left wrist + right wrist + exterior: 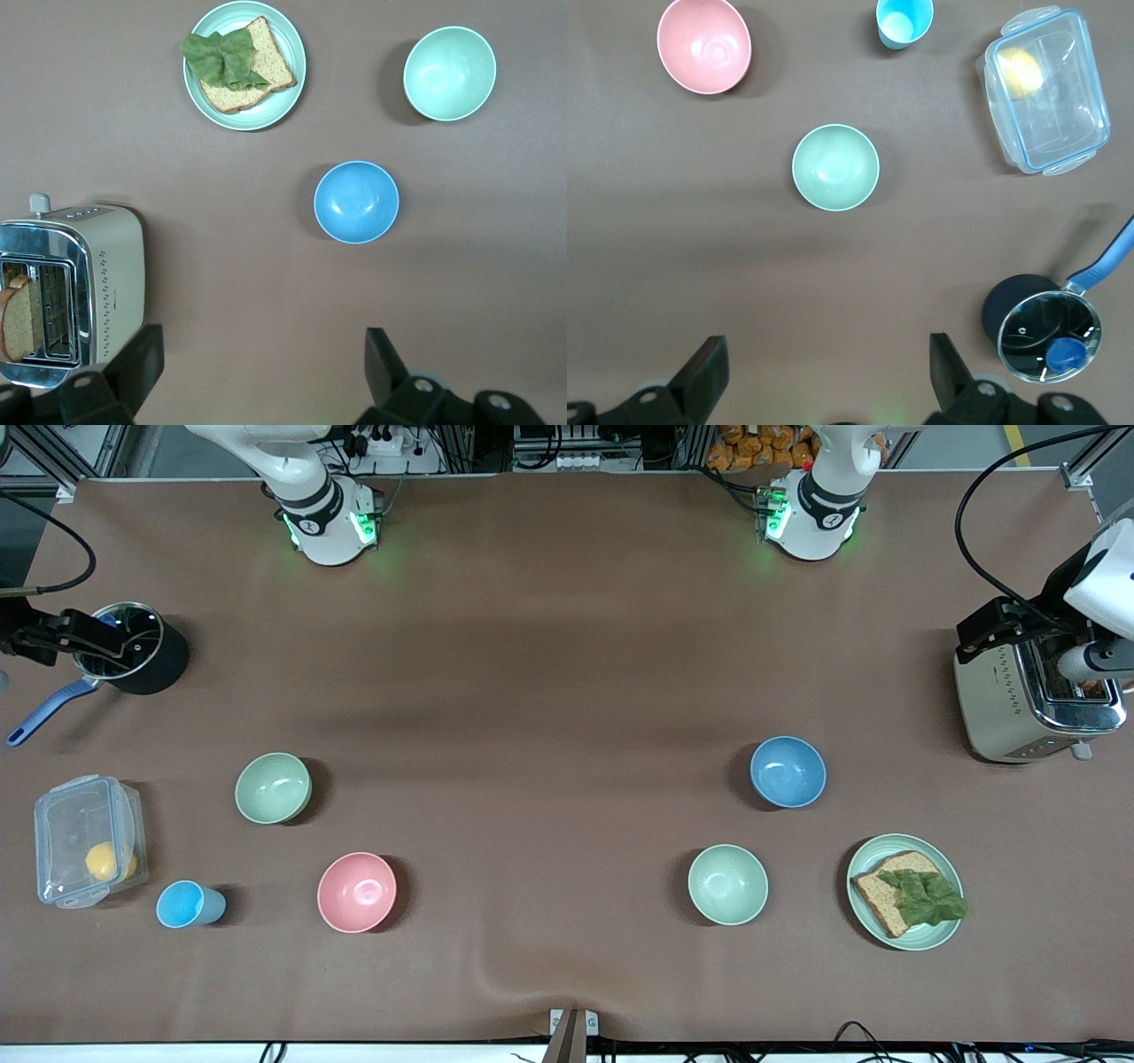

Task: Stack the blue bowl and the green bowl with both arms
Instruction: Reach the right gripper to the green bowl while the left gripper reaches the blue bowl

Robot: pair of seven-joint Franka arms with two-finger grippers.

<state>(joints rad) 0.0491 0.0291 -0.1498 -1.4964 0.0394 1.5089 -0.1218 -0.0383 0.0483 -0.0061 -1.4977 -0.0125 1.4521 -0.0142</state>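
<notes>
The blue bowl (788,771) sits upright toward the left arm's end of the table; it also shows in the left wrist view (356,202). The sage-green bowl (273,787) sits upright toward the right arm's end and shows in the right wrist view (835,166). My left gripper (263,354) is open and empty, high up over the toaster's edge (983,633). My right gripper (827,354) is open and empty, high up over the black pot (89,638). Both are well away from the bowls.
A lighter mint bowl (727,884) and a green plate (861,868) with bread and lettuce lie nearer the front camera than the blue bowl. A pink bowl (356,892), light-blue cup (188,904), clear lidded box (87,840), black pot (155,664) and toaster (1010,700) stand around.
</notes>
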